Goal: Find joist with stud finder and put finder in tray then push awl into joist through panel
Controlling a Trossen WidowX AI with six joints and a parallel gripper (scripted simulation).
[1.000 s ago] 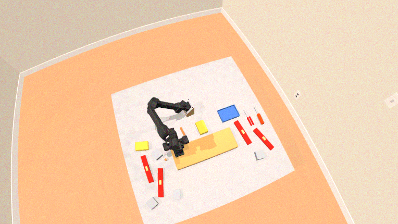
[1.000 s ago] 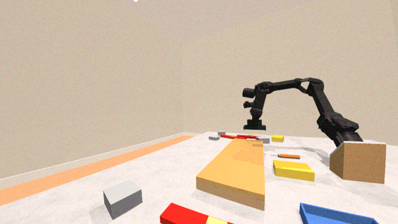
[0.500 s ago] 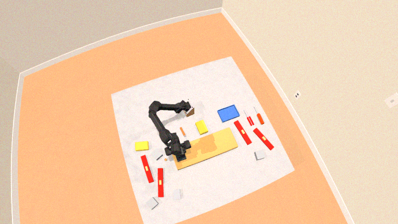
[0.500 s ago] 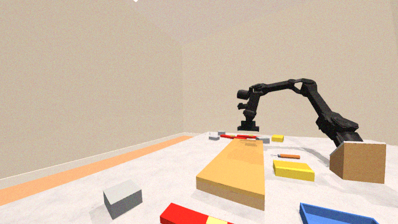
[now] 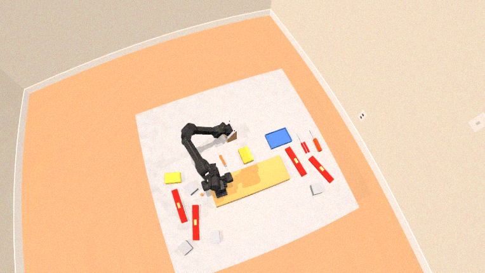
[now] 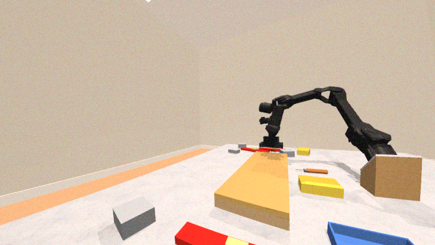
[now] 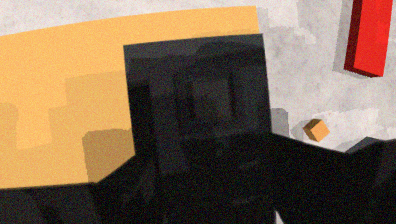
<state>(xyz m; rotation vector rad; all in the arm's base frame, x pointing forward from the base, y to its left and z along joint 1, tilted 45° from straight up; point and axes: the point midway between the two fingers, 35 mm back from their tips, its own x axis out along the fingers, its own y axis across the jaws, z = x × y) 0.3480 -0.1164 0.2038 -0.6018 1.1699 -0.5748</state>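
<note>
My gripper [image 5: 220, 190] [image 6: 271, 138] is shut on the dark, boxy stud finder [image 5: 221, 195] [image 6: 270, 145] [image 7: 200, 85]. It holds it upright over the left end of the tan floor panel [image 5: 271, 167] [image 6: 258, 185] [image 7: 40, 65] in the top view. The stud finder seems slightly above the panel; the exact gap cannot be told. The fingertips are mostly hidden in the wrist view. The orange-handled awl [image 5: 222, 160] [image 6: 316, 171] lies flat beside the panel, on the arm's side. The blue tray [image 5: 278, 138] [image 6: 362, 235] is empty, beyond the panel's far right end. The joist is hidden.
A yellow block [image 5: 245, 155] [image 6: 322, 187] lies between awl and tray. A brown wedge-like block [image 5: 232, 136] [image 6: 395, 178] stands by the arm's base. Red levels [image 5: 179, 206] [image 5: 295, 161] [image 7: 370, 40] lie past both panel ends. A small orange cube [image 5: 201, 194] [image 7: 316, 130] lies near the left end.
</note>
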